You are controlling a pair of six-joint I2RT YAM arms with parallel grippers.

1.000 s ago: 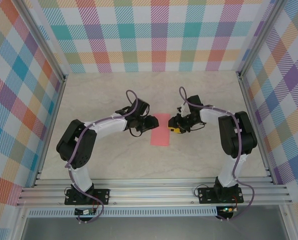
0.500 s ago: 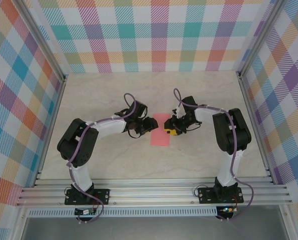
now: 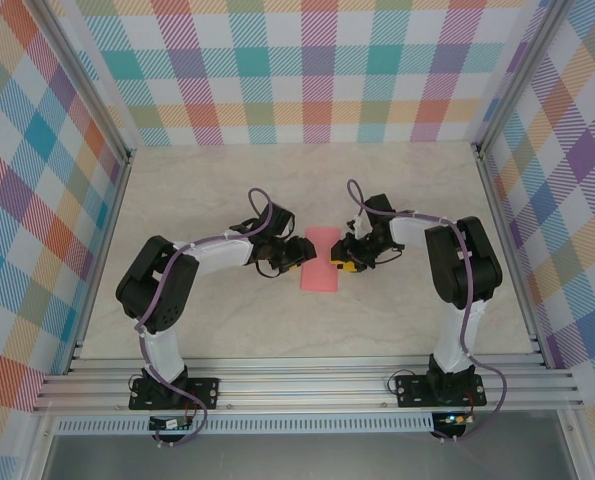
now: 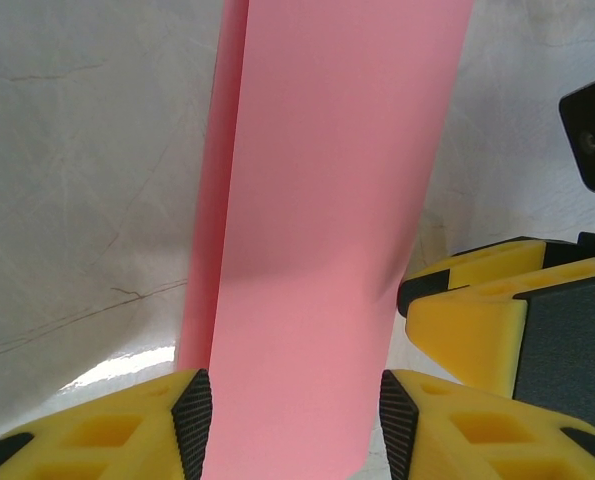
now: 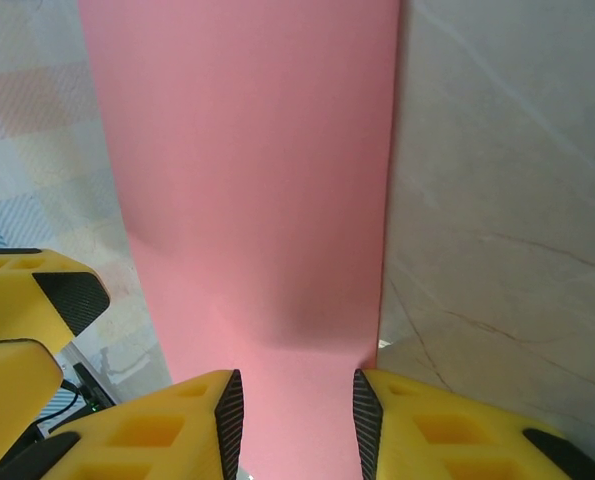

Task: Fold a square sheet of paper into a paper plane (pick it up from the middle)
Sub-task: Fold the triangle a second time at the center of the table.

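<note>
Smooth salmon-pink paper (image 3: 319, 265), narrow oblong

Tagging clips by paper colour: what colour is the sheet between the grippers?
Plain salmon pink. The sheet of paper shows best in the right wrist view.

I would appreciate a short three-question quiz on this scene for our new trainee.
1. True or false: the pink paper lies unfolded as a full square.
2. Where do the left gripper and right gripper stand? A) both on one side of the paper; B) at opposite long edges, facing each other; C) far from it.
3. The fingers are mainly which colour?
Key: 1 false, it is a doubled strip; 2 B; 3 yellow.
</note>
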